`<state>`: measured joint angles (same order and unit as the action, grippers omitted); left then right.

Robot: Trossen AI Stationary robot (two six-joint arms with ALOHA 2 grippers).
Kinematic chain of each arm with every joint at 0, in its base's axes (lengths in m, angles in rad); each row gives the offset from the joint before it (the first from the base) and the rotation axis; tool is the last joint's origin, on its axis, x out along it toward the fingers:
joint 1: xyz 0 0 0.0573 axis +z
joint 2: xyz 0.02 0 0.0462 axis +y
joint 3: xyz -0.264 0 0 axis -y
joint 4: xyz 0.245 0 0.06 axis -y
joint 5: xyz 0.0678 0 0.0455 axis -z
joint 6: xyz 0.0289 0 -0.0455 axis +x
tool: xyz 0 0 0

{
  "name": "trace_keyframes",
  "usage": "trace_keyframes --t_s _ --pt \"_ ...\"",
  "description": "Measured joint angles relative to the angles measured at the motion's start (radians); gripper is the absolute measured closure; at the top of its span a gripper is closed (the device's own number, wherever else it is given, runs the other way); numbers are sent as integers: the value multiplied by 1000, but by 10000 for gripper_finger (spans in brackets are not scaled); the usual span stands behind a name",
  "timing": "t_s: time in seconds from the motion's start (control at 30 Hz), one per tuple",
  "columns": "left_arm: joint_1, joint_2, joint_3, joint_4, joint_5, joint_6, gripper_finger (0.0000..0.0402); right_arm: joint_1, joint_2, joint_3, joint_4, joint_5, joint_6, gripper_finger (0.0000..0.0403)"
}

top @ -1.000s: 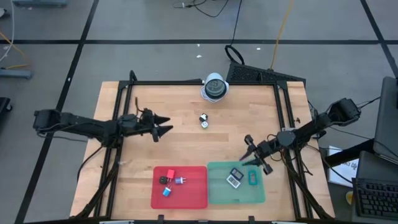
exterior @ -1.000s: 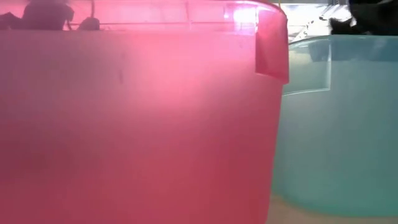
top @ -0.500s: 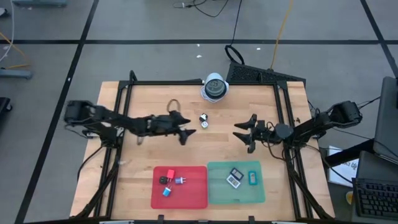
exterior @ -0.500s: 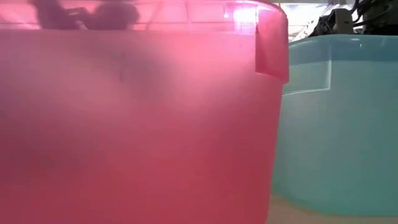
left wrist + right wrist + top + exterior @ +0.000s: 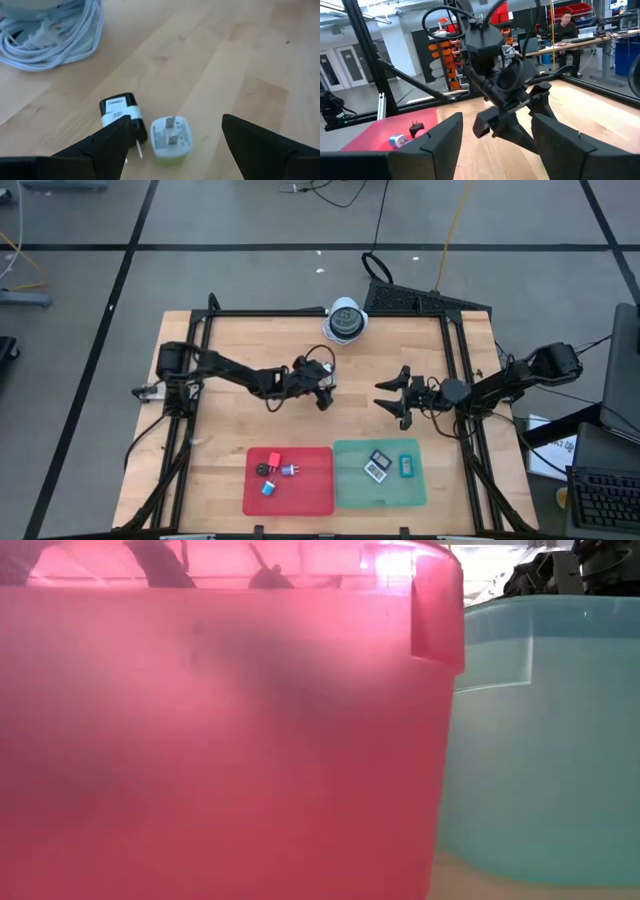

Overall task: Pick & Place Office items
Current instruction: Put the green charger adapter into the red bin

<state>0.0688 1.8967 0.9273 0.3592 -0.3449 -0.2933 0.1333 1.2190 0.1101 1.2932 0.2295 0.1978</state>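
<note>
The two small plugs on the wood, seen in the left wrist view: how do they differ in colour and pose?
The black plug is dark with a white labelled band and lies on its side, one prong pointing along the table. The white plug is pale, with a greenish lower edge, and rests with its prongs facing up. Both lie loose between the open jaws of the left gripper, side by side.

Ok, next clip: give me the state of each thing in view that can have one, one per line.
left tool: open, over the two loose plugs
black plug: lying on the table, ungrasped
white plug: on the table, prongs up
right tool: open, empty, above the table
red tray: holds four small items
green tray: holds three items
white cable coil: coiled, untouched
</note>
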Motion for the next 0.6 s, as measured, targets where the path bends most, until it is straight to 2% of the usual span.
trace_keyframes --t_s 0.43,0.6 --pt "29 58 14 -15 -3 -1 92 0 0 1 -30 1 -1 184" --pt "29 58 13 -56 21 66 117 0 0 1 -45 1 -1 185"
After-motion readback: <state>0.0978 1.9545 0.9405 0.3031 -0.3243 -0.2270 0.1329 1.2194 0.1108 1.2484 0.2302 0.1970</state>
